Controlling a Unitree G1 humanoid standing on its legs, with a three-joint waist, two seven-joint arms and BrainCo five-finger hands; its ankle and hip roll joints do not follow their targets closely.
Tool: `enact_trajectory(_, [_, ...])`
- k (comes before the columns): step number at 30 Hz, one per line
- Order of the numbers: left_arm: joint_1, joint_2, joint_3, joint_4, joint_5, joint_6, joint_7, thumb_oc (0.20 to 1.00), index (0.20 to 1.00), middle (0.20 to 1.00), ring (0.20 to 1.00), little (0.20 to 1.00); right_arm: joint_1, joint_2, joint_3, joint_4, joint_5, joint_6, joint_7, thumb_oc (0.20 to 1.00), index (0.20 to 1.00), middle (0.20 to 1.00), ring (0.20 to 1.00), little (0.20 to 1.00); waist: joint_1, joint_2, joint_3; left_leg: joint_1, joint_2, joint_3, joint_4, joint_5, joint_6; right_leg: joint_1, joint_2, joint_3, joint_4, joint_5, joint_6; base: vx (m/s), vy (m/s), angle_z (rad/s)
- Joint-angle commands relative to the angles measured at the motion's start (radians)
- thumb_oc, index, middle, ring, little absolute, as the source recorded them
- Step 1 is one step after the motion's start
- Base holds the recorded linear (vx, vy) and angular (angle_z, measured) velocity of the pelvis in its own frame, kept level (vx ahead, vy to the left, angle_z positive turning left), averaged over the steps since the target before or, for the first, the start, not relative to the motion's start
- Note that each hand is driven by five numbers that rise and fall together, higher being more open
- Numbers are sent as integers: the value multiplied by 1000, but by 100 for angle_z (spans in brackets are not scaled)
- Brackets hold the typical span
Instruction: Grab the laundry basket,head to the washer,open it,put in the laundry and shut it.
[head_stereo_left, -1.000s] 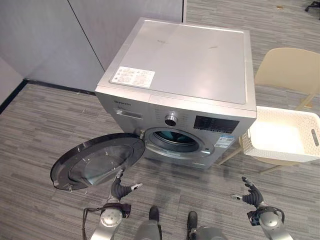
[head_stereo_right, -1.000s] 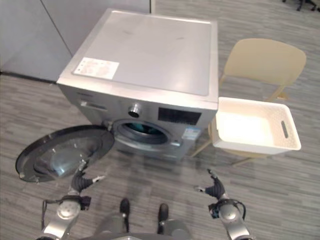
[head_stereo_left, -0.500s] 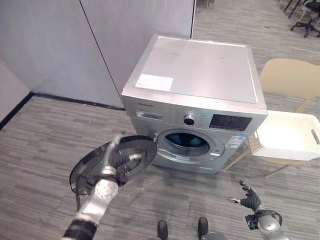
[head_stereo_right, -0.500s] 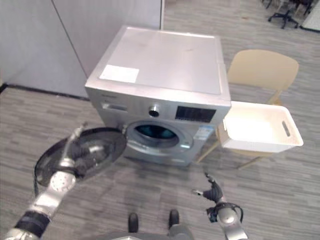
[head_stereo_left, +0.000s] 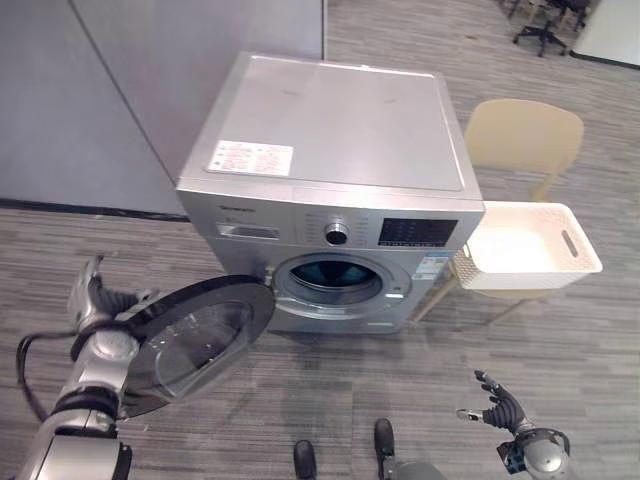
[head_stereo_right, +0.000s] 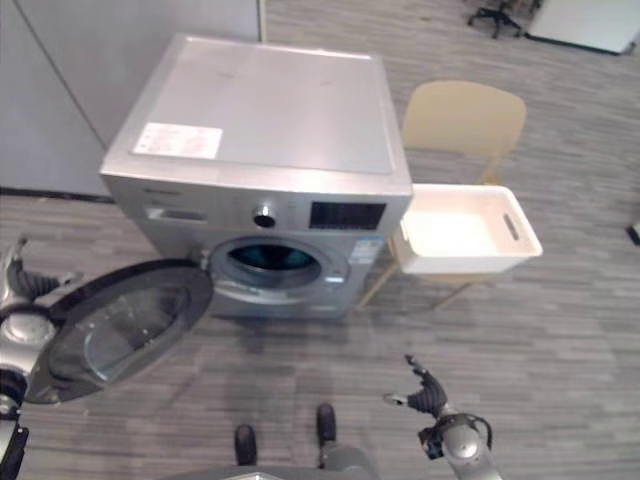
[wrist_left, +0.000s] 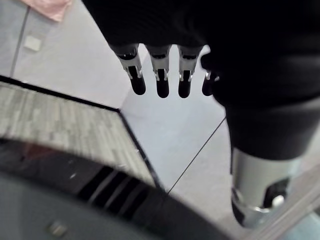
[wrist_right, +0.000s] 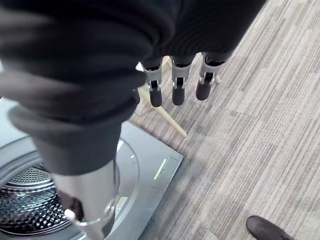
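White plastic, the laundry basket (head_stereo_left: 528, 250) sits on a beige chair (head_stereo_left: 522, 140) at three o'clock from the washer (head_stereo_left: 335, 190), and it looks empty, so the loading seems done. Something blue shows inside the drum (head_stereo_left: 335, 275). The round door (head_stereo_left: 195, 335) hangs wide open at eight o'clock from the drum, so shutting it is what remains. The left robot hand (head_stereo_left: 92, 300) is at the door's outer edge, fingers straight and spread, holding nothing. The right robot hand (head_stereo_left: 497, 408) hangs at five o'clock, fingers relaxed and apart, touching nothing.
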Motion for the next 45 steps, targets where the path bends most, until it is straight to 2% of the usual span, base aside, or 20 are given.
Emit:
enact_trajectory(1, [-43,41,36,19,-28,-27,-25,1000,1000,1000,1000,1000,-39,-29,4,-52,10,-25,5,1000,1000,1000,1000,1000,6,-1,36,-31,18,-22,35,-55,-20,30,-30,-9,79,-83,106,-9,6,-9])
enact_trajectory(4, [-20,4,38,67,-25,-17,-45,1000,1000,1000,1000,1000,-49,-27,10,-55,8,-26,1,1000,1000,1000,1000,1000,6,-20,55,-49,26,-20,44,-56,-19,17,-29,-17,74,-69,107,-9,-2,-10])
enact_trajectory(8, [14,-33,32,38,-22,-21,-56,1000,1000,1000,1000,1000,-62,-21,8,-64,12,-27,-6,1000,1000,1000,1000,1000,12,-29,65,-55,28,-18,49,-60,-19,15,-30,-23,69,-65,108,-6,-12,-4])
enact_trajectory(12, [119,-124,17,-120,-28,-40,-63,1000,1000,1000,1000,1000,-59,-13,-7,-61,3,-24,-16,1000,1000,1000,1000,1000,34,-24,74,-49,22,-23,57,-66,-18,26,-35,-36,67,-71,105,5,-4,-1])
enact_trajectory(15, [242,-215,-11,-321,-28,-54,-81,1000,1000,1000,1000,1000,-44,-12,-27,-62,-18,-17,-20,1000,1000,1000,1000,1000,54,-8,78,-32,10,-32,62,-74,-14,44,-42,-48,70,-90,97,30,-8,3])
enact_trajectory(17, [345,-292,-58,-493,-37,-67,-118,1000,1000,1000,1000,1000,-38,-4,-41,-58,-32,-12,-18,1000,1000,1000,1000,1000,67,16,76,0,-3,-45,56,-76,-11,67,-43,-60,76,-112,89,72,-31,17])
enact_trajectory(18, [348,-293,-57,-495,-36,-65,-118,1000,1000,1000,1000,1000,-37,-4,-41,-59,-32,-12,-18,1000,1000,1000,1000,1000,67,17,76,1,-3,-45,55,-76,-11,68,-42,-60,76,-112,89,66,-37,29])
enact_trajectory(23, [452,-346,-163,-764,-85,-81,-216,1000,1000,1000,1000,1000,-48,10,-41,-63,-45,-16,-23,1000,1000,1000,1000,1000,73,57,74,34,-11,-66,41,-65,-11,94,-44,-76,86,-138,77,22,-79,18])
enact_trajectory(25, [461,-350,-180,-798,-95,-82,-235,1000,1000,1000,1000,1000,-50,13,-38,-65,-47,-15,-23,1000,1000,1000,1000,1000,71,63,72,41,-11,-67,37,-65,-12,100,-43,-75,84,-141,75,0,-116,16])
enact_trajectory(26, [450,-384,-262,-857,-157,-70,-281,1000,1000,1000,1000,1000,-63,22,-17,-52,-47,-16,-31,1000,1000,1000,1000,1000,61,83,69,50,-8,-71,34,-61,-15,108,-38,-74,85,-156,67,-10,-128,8])
enact_trajectory(27, [449,-385,-263,-857,-158,-70,-281,1000,1000,1000,1000,1000,-64,21,-18,-51,-47,-16,-31,1000,1000,1000,1000,1000,61,84,70,51,-8,-72,34,-61,-15,108,-38,-74,85,-156,67,-59,-183,7])
enact_trajectory(29, [363,-440,-335,-806,-154,-53,-262,1000,1000,1000,1000,1000,-83,21,1,-46,-48,-9,-44,1000,1000,1000,1000,1000,41,98,77,48,-1,-66,36,-56,-19,102,-30,-62,86,-162,58,-92,-101,2])
enact_trajectory(32, [224,-528,-389,-692,-181,-40,-182,1000,1000,1000,1000,1000,-90,14,30,-57,-51,0,-66,1000,1000,1000,1000,1000,0,96,89,40,11,-38,32,-48,-23,75,-15,-35,81,-156,53,-90,-69,-15])
enact_trajectory(33, [120,-570,-403,-593,-195,-37,-123,1000,1000,1000,1000,1000,-92,0,44,-70,-49,6,-77,1000,1000,1000,1000,1000,-30,89,93,29,21,-10,23,-41,-26,46,-4,-10,79,-147,52,-76,-47,-42])
enact_trajectory(34, [116,-572,-403,-589,-195,-39,-122,1000,1000,1000,1000,1000,-93,-1,43,-71,-49,6,-77,1000,1000,1000,1000,1000,-28,90,94,29,21,-9,22,-41,-26,43,-3,-8,80,-147,52,-60,-39,-64])
enact_trajectory(37, [-96,-590,-404,-432,-175,-33,-45,1000,1000,1000,1000,1000,-116,-35,54,-93,-31,7,-88,1000,1000,1000,1000,1000,-79,75,115,-12,36,33,11,-21,-29,-30,17,39,88,-125,52,-89,-20,-86])
enact_trajectory(40, [-348,-507,-380,-228,-152,-24,7,1000,1000,1000,1000,1000,-132,-68,59,-107,5,-10,-94,1000,1000,1000,1000,1000,-129,62,118,-70,49,51,-7,-1,-38,-102,25,58,79,-95,57,-109,-28,-48])
enact_trajectory(42, [-527,-407,-385,-76,-134,-14,24,1000,1000,1000,1000,1000,-148,-78,70,-103,25,-23,-97,1000,1000,1000,1000,1000,-154,56,120,-113,53,53,-7,14,-45,-139,29,56,70,-74,63,-69,-48,-35])
enact_trajectory(44, [-614,-348,-396,-16,-97,-11,28,1000,1000,1000,1000,1000,-156,-78,70,-95,36,-37,-101,1000,1000,1000,1000,1000,-161,58,119,-144,55,46,-7,22,-50,-160,24,48,62,-63,68,-22,-47,-16])
enact_trajectory(45, [-613,-320,-394,-73,-58,-15,44,1000,1000,1000,1000,1000,-160,-70,68,-85,38,-47,-107,1000,1000,1000,1000,1000,-147,62,124,-148,53,37,-7,25,-53,-159,20,40,56,-63,70,22,-47,-9])
